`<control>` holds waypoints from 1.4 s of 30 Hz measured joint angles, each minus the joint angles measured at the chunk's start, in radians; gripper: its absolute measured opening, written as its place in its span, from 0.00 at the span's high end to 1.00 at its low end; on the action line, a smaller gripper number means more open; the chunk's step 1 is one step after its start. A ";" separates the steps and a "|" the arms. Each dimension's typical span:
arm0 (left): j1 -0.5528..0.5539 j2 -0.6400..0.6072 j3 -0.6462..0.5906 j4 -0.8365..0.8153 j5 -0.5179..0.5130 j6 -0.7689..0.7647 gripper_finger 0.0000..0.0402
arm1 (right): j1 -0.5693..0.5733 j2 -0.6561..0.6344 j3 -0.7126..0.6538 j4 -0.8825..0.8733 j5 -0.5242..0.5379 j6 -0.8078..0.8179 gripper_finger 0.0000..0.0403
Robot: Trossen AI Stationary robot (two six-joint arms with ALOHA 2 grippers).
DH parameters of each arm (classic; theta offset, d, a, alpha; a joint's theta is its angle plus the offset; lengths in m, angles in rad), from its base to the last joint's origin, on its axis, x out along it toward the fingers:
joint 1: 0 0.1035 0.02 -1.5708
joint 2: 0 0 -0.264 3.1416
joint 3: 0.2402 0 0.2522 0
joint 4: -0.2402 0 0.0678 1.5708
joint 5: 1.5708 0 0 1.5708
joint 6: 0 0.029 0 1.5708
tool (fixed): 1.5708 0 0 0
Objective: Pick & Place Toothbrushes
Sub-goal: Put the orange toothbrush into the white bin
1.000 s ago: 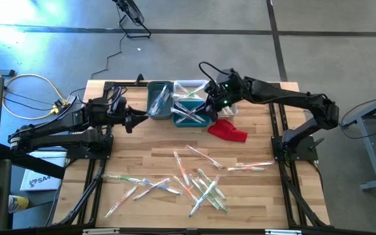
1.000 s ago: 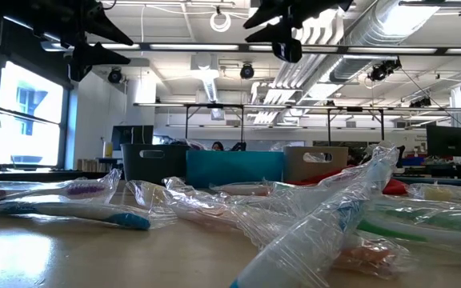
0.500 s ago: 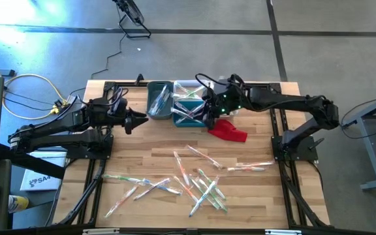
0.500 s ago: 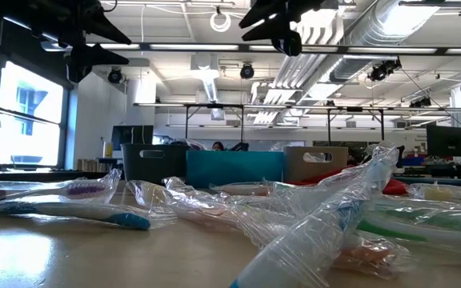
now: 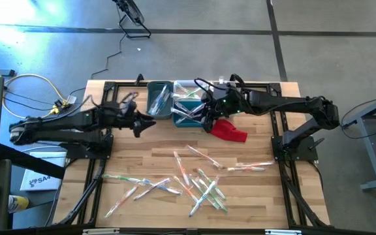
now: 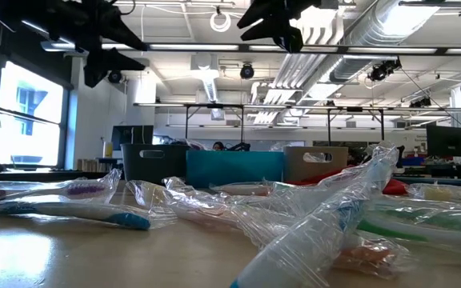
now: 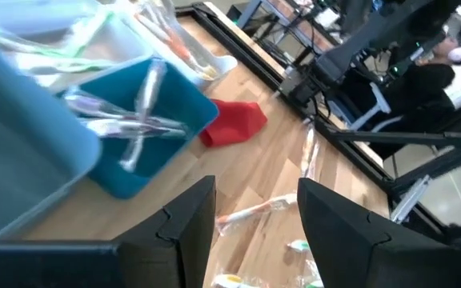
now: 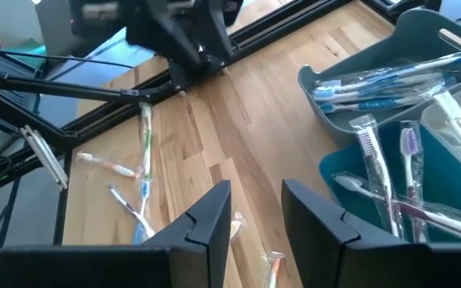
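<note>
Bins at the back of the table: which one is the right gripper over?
The teal rectangular bin, the middle one, between the grey bin and the white bin; the right gripper hangs at its edge near the red cloth.

It was a robotics lab or workshop: a wooden worktop (image 5: 155,160) stood on a bare concrete floor (image 5: 194,52), cables (image 5: 25,81) trailed beside it, and exposed ceiling ducts (image 6: 422,32), strip lights and monitor-laden desks (image 6: 446,142) filled the open hall behind.
</note>
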 joint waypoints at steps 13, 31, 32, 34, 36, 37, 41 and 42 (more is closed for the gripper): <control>-0.213 0.120 0.000 0.201 -0.163 0.053 0.56 | 0.000 0.001 0.000 -0.027 -0.011 -0.006 0.74; -0.443 0.126 0.002 0.227 -0.416 -0.101 0.56 | 0.000 0.012 0.000 -0.052 -0.010 -0.080 0.74; -0.453 0.127 0.002 0.226 -0.424 -0.102 0.56 | 0.002 0.018 0.000 -0.050 -0.011 -0.080 0.74; -0.469 0.127 0.002 0.227 -0.440 -0.103 0.56 | 0.006 0.021 0.000 -0.052 -0.010 -0.069 0.74; -0.484 0.127 0.002 0.232 -0.443 -0.103 0.56 | 0.014 0.027 0.000 -0.054 -0.010 -0.046 0.74; -0.489 0.127 0.002 0.232 -0.443 -0.103 0.56 | 0.019 0.032 0.000 -0.052 -0.010 -0.034 0.74; -0.522 0.127 0.002 0.232 -0.442 -0.103 0.56 | 0.040 0.045 0.000 -0.048 -0.008 -0.026 0.74; -0.531 0.127 0.002 0.231 -0.439 -0.103 0.56 | 0.046 0.048 0.000 -0.048 -0.009 -0.019 0.74</control>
